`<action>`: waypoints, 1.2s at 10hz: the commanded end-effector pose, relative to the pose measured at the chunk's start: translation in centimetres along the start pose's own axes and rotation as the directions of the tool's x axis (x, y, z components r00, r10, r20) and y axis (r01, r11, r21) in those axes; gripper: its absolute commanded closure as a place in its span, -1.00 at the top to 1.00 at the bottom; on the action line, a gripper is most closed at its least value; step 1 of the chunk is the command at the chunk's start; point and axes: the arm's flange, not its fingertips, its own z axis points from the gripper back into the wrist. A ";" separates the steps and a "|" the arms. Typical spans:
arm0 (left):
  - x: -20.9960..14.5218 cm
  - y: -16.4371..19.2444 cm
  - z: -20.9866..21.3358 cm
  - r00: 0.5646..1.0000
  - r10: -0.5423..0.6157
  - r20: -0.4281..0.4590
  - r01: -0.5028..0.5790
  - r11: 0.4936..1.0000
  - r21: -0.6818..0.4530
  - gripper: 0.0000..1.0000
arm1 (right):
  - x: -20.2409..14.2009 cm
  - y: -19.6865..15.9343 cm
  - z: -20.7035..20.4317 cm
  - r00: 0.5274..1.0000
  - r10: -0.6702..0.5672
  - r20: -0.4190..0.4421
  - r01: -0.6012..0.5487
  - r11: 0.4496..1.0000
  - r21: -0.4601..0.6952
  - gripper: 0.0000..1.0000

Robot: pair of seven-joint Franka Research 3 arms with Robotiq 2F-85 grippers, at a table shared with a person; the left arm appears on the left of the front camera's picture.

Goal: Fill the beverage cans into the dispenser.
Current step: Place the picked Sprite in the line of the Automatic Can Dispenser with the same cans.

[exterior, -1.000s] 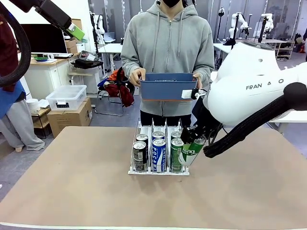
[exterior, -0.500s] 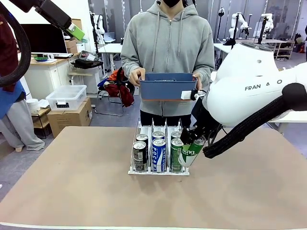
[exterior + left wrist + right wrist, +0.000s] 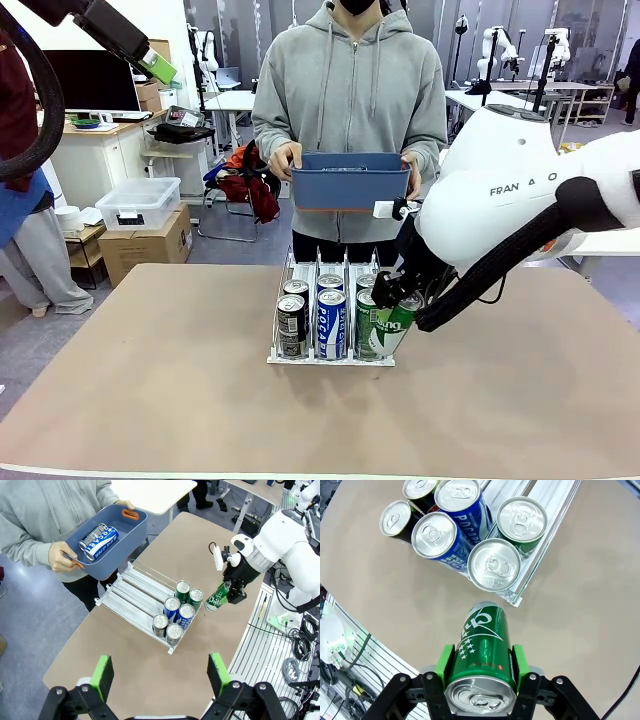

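The clear dispenser stands mid-table with two beverage cans in each lane: black-and-silver, blue-and-white and green. Its back half is bare. My right gripper is shut on another green can, held tilted just off the rack's front right corner. In the right wrist view that can sits between the green pads. My left gripper hangs open high above the table, its fingers at the upper left.
A person at the far side holds a blue bin with both hands; a blue-and-white can lies in it. Bare tabletop surrounds the rack. The table's right edge runs near my right arm.
My right gripper has carried the green can a little left and down, closer to the rack's front right corner. The left arm and the person have stayed still.
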 end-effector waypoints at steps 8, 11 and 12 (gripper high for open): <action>0.0 0.0 0.0 1.000 0.000 0.001 0.000 1.000 0.000 1.00 | 6.3 -0.8 -1.6 0.988 -0.107 0.109 0.111 0.993 -0.034 0.16; 0.0 0.0 0.0 1.000 0.000 0.001 0.000 1.000 0.000 1.00 | 7.9 -0.2 -3.1 0.994 -0.078 0.075 0.082 0.995 -0.058 0.16; 0.0 0.0 0.0 1.000 0.000 0.001 0.000 1.000 0.000 1.00 | 8.2 0.2 -4.1 0.997 -0.056 0.056 0.060 0.996 -0.064 0.16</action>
